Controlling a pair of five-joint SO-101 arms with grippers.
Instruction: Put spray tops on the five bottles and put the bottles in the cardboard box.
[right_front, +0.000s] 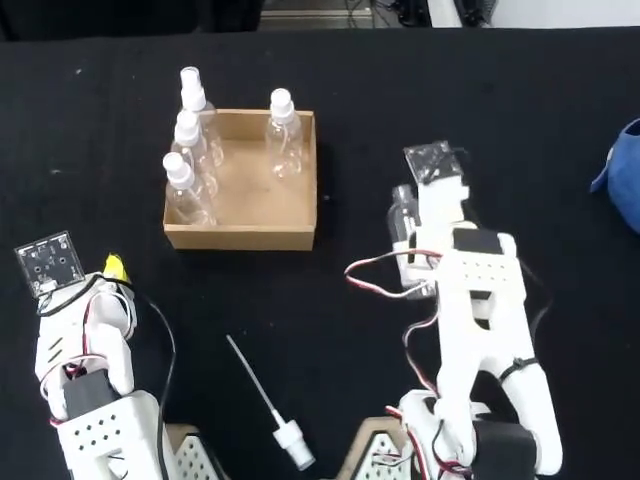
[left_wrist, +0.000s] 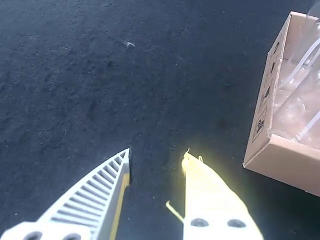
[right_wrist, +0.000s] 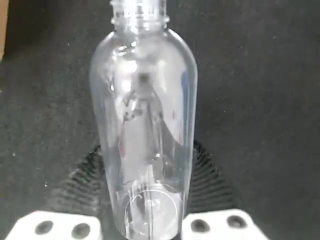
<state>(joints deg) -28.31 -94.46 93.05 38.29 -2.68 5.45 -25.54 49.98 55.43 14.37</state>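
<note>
Already, four capped bottles (right_front: 283, 135) stand in the cardboard box (right_front: 240, 237).

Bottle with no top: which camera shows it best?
Right wrist view: the bottle is close, neck bare, in the right pincer. High view: bottle half hidden behind the arm. Left wrist view faces the box.

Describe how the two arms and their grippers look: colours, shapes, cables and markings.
The left arm and right arm are white plastic shells with black motor blocks and looping red, white and black wires. The left gripper has one white ribbed finger and one yellow finger. The right gripper has black ribbed fingers on white bases with screw holes.
</note>
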